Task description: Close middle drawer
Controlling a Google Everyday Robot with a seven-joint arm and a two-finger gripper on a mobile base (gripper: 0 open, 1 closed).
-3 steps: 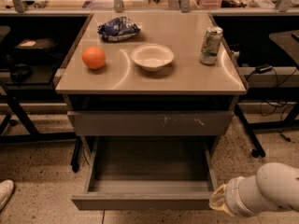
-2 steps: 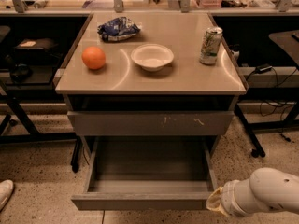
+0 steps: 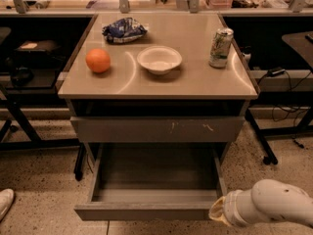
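The tan counter [image 3: 195, 80] carries four things. An orange [image 3: 98, 60] sits at the left, and a white bowl [image 3: 159, 59] lies right of it near the middle. A pale can [image 3: 221, 47] stands upright by the right edge. A crumpled blue bag [image 3: 124, 30] lies at the back left. The hand [image 3: 218, 213] is low, below the counter's front right corner.

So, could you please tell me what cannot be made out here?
Camera view:
- The gripper, at the right front corner of the middle drawer: whether it touches the front is hidden by its own wrist.
- The arm: cut off by the right edge.
- Label on the can: too small to read.
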